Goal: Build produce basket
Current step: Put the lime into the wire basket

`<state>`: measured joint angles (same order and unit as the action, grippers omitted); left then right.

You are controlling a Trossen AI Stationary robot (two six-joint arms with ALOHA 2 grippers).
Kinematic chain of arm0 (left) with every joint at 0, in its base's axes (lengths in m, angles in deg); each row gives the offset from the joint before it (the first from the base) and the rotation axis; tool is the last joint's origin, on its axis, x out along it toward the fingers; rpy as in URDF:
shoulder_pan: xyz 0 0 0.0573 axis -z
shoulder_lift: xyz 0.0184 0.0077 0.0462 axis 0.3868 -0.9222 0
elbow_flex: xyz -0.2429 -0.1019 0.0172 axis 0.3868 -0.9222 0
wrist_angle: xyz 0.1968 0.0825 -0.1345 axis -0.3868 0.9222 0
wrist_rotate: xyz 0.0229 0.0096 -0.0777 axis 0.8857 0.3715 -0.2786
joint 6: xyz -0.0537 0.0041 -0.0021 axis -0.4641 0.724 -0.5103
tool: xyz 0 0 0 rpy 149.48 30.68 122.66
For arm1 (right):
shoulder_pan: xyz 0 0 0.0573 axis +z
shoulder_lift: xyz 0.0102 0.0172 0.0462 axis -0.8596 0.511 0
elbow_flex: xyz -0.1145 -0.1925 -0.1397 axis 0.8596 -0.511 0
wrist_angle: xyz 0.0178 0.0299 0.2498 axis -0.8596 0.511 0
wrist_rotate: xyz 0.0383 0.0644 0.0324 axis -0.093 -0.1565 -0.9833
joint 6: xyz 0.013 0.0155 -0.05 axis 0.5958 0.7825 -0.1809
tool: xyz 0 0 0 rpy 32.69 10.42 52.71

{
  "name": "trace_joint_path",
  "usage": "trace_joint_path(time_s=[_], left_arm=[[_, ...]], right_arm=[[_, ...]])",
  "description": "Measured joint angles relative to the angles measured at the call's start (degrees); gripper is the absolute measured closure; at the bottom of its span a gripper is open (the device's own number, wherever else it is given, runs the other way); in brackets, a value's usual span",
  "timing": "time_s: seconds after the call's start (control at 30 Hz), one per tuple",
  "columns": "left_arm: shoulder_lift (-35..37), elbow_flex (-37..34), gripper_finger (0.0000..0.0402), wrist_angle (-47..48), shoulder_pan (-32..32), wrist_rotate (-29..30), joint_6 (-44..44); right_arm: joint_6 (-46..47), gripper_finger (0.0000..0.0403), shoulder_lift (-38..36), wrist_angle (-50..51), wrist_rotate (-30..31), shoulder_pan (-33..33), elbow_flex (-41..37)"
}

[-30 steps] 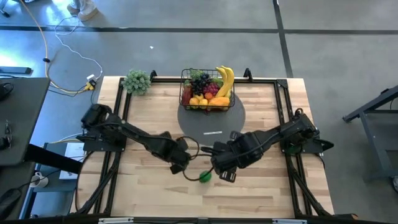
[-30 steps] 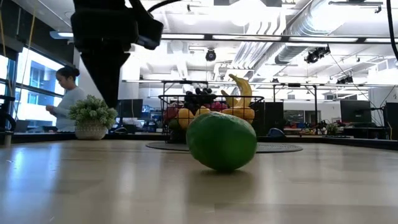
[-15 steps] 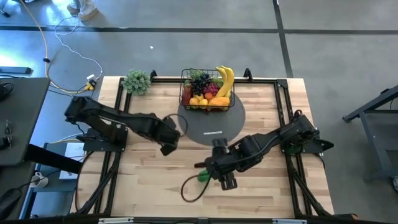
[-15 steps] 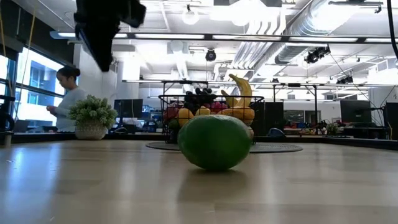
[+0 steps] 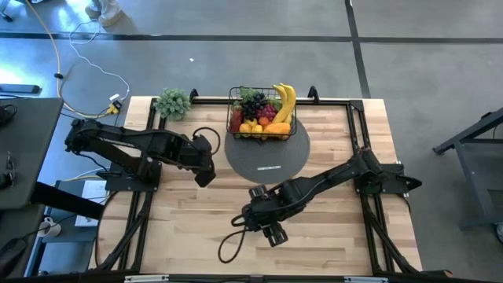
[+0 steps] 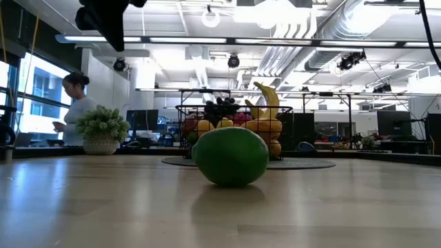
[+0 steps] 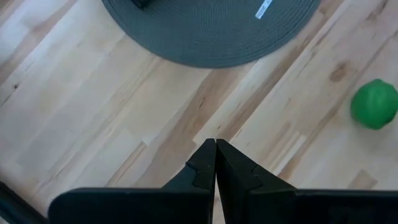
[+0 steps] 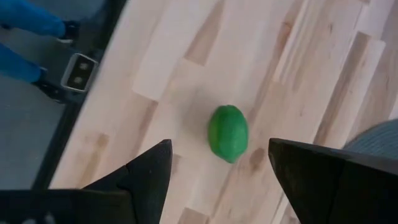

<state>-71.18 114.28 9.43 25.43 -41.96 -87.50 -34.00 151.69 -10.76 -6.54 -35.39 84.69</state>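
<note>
Right gripper (image 8: 217, 168) is hanging over the lime (image 8: 228, 133) with its fingers spread wide, lined up either side for a grab, I'd guess. The lime's loose on the bench near the front edge, well apart from the basket (image 5: 262, 115) at the back edge, which is already piled with produce (image 5: 263, 110). Since a second ago the left gripper (image 7: 215, 163), pinched shut, has backed off toward the left edge.

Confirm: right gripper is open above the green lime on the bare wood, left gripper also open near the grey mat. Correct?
Not quite. The left gripper is shut: the left wrist view shows its fingers pressed together over the wood beside the grey mat. The rest holds: the right gripper is open above the green lime on bare wood.
</note>
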Motion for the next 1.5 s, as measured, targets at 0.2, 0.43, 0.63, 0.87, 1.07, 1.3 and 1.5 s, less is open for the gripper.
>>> trace_joint_path(time_s=[0.2,0.43,0.63,0.87,1.07,1.3,1.5], left_arm=[[1.09,-0.07,0.0400,1.28,-0.04,-0.38,-1.07],[1.29,-0.03,0.0378,1.38,-0.02,-0.35,-0.91],[1.24,-0.03,0.0333,1.54,-0.02,-1.77,1.55],[1.24,-0.03,0.0280,3.83,-0.02,-2.73,5.54],[1.24,-0.03,0.0268,9.12,-0.02,-2.42,6.67],[1.26,-0.03,0.0274,13.07,-0.04,-1.77,8.30],[4.06,-0.05,0.0286,13.33,0.00,-3.28,12.16]], right_arm=[[3.72,0.0153,5.01,0.31,-0.80,-1.01,-0.04],[5.82,0.0153,10.59,0.38,0.04,-1.02,-0.07],[9.22,0.0153,13.77,0.64,2.22,-1.70,-0.07],[10.71,0.0153,16.33,-0.28,1.85,-2.93,-0.05],[10.71,0.0153,17.77,-0.72,-0.22,-3.64,-0.07],[14.50,0.0172,18.36,-0.71,-2.20,-5.31,-0.04],[18.45,0.0252,18.33,-1.08,-5.14,-6.45,-0.04]])
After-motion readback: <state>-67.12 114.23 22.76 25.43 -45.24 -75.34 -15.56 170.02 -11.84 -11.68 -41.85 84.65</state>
